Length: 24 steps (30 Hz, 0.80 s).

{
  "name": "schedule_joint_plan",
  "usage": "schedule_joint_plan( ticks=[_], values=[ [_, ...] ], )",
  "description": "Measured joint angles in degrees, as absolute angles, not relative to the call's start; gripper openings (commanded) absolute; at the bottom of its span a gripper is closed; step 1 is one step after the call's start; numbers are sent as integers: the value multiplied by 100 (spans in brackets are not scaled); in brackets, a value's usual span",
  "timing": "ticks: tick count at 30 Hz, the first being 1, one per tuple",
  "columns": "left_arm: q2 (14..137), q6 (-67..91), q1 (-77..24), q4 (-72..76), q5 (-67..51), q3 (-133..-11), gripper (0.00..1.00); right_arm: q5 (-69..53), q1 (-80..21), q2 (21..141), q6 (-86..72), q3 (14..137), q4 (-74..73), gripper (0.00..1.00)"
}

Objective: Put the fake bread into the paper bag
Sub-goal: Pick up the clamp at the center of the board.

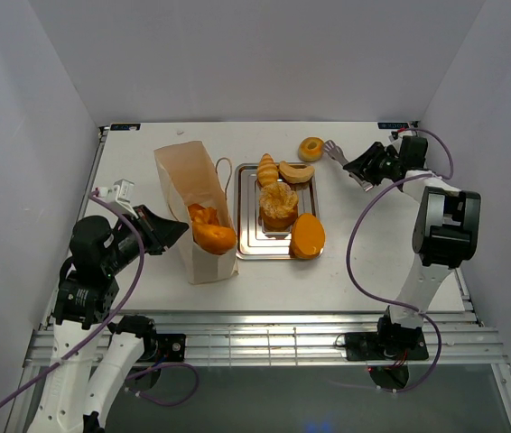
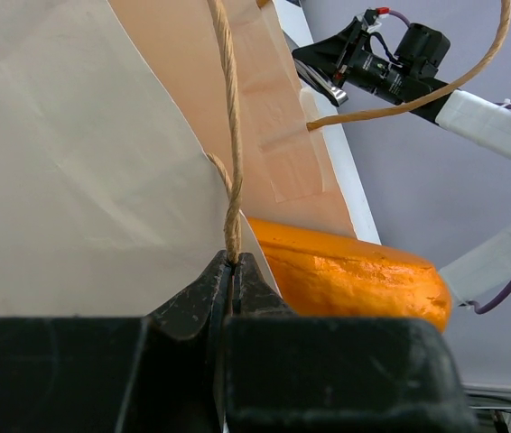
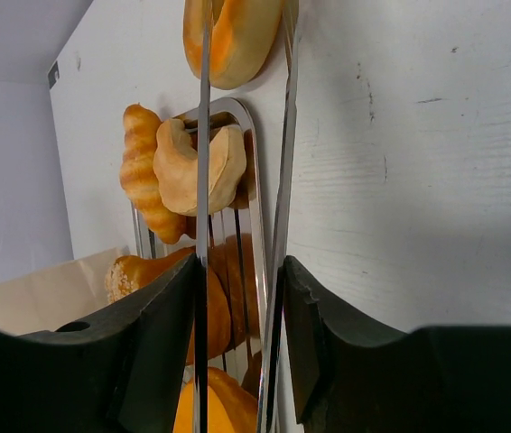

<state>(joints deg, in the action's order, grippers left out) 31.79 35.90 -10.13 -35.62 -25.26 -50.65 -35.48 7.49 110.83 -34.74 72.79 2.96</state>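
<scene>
Centre-left of the top view, left fingers (image 2: 197, 302) clenched on the cord handle (image 2: 231, 162) of the paper bag (image 1: 188, 176), loaf (image 1: 212, 234) lodged at its mouth; upper right, right fingers (image 3: 147, 343) grasping tongs (image 3: 203, 180) near the bagel (image 1: 311, 148), and that glossy bagel lies free.

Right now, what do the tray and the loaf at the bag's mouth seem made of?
The tray looks like polished metal: silvery, reflective, ribbed. The loaf seems moulded plastic or foam, hard to say which: its orange skin is glossy with sharp highlights.
</scene>
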Motion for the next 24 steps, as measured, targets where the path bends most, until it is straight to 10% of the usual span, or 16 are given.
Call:
schedule_joint_plan(
  ticks=[24],
  values=[
    [3166,3651,-1013,-3575,-2482,-5074,0,-3918,707,11528,-3889,7341,790,49]
  ],
)
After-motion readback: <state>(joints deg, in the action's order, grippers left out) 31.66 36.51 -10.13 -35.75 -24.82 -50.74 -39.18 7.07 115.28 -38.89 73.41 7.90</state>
